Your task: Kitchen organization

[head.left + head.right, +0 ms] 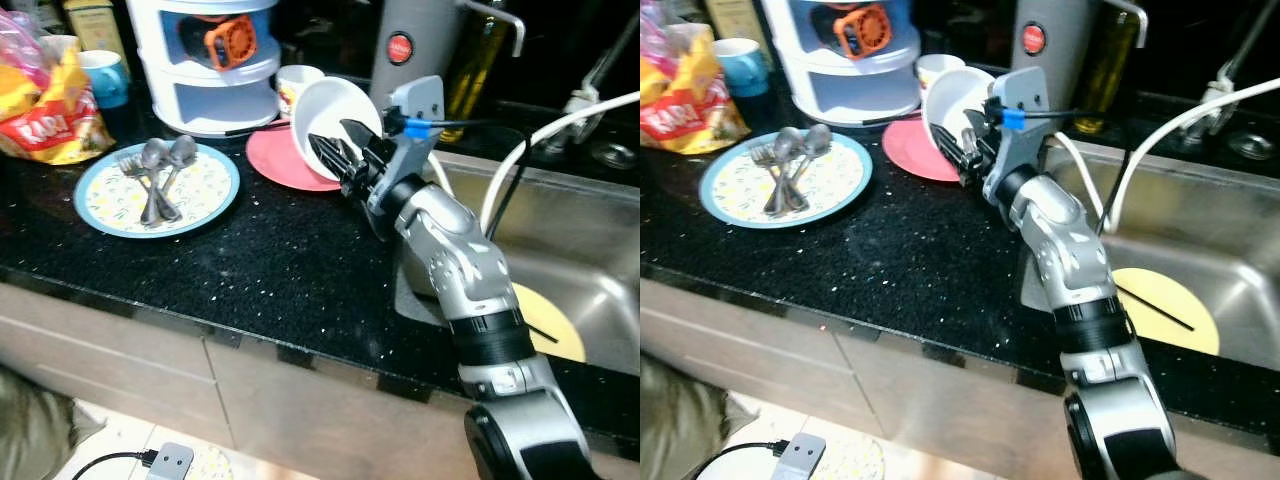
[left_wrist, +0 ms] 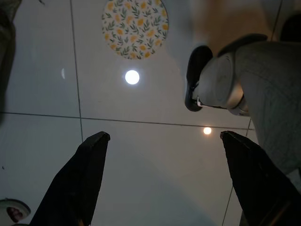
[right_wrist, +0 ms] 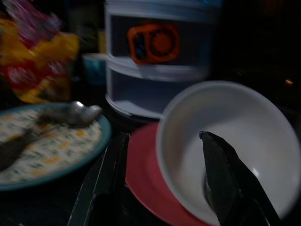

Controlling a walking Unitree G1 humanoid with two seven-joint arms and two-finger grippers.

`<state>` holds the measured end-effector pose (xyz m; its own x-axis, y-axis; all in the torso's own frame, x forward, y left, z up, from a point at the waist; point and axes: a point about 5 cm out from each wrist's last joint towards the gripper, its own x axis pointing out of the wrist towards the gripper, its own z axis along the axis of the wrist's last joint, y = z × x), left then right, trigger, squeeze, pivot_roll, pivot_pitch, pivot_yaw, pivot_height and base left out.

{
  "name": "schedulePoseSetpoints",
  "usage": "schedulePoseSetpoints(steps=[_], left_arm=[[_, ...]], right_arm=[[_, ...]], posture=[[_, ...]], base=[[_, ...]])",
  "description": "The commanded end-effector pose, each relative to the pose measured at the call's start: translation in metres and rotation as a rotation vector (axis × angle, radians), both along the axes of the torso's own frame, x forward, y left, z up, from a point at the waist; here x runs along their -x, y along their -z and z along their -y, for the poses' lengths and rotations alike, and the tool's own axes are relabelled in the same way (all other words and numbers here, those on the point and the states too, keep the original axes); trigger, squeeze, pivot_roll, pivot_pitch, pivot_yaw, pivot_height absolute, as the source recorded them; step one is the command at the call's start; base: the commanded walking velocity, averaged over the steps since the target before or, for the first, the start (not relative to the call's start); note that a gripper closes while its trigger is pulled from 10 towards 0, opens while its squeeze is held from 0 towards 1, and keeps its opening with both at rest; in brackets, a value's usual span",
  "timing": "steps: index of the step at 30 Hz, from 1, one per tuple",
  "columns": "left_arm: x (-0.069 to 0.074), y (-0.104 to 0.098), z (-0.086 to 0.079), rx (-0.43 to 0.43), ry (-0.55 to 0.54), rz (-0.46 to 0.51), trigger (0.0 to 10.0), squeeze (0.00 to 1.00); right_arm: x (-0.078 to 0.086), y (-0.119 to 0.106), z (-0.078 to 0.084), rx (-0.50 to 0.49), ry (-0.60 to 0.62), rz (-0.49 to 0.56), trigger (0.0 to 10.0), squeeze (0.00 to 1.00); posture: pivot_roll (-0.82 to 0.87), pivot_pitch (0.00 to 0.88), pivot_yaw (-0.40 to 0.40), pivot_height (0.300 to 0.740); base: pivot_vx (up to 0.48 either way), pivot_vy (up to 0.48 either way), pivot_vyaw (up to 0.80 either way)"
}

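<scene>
My right gripper [image 1: 338, 150] is shut on the rim of a white bowl [image 1: 330, 112], one finger inside and one outside. The bowl is tipped on its side, mouth toward me, just above a pink plate [image 1: 283, 160] on the black counter. In the right wrist view the bowl [image 3: 230, 136] sits mostly behind and to the right of the right finger, over the pink plate [image 3: 146, 183]. A blue-rimmed patterned plate [image 1: 205, 200] to the left holds spoons and a fork [image 1: 158, 175]. My left gripper [image 2: 164, 136] hangs open over the floor.
Behind the plates stand a white tiered container [image 1: 210, 75], a cup [image 1: 293, 80], a blue mug [image 1: 105, 78] and a steel flask [image 1: 410, 45]. A snack bag [image 1: 50, 115] lies far left. The steel sink [image 1: 570, 215] on the right holds a yellow plate [image 1: 552, 330].
</scene>
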<state>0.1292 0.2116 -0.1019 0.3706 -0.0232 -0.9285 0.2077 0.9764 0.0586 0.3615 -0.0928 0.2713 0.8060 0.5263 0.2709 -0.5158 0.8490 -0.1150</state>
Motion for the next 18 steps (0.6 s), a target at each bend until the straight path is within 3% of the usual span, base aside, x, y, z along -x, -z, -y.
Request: schedulePoseSetpoints(steps=[1, 4, 11, 18], left_arm=[[0.004, 0.001, -0.003, -0.014, 0.001, -0.014, 10.0, 0.0], [0.005, 0.001, -0.003, -0.02, 0.012, -0.016, 10.0, 0.0], [0.006, 0.002, -0.002, -0.021, 0.018, -0.019, 10.0, 0.0], [0.006, 0.002, -0.001, -0.034, 0.015, -0.023, 10.0, 0.0]], right_arm=[[-0.005, 0.002, 0.008, 0.02, 0.066, 0.004, 10.0, 0.0], [-0.013, -0.001, 0.018, 0.06, 0.166, 0.012, 10.0, 0.0], [-0.022, 0.004, 0.027, 0.163, 0.261, 0.004, 10.0, 0.0], [-0.028, 0.006, 0.023, 0.175, 0.247, -0.004, 10.0, 0.0]], posture=[[0.04, 0.066, -0.055, 0.74], [0.04, 0.064, -0.055, 0.74], [0.04, 0.057, -0.061, 0.74], [0.03, 0.052, -0.079, 0.74]], base=[[0.0, 0.0, 0.0], [0.0, 0.0, 0.0], [0.0, 0.0, 0.0], [0.0, -0.448, 0.0]])
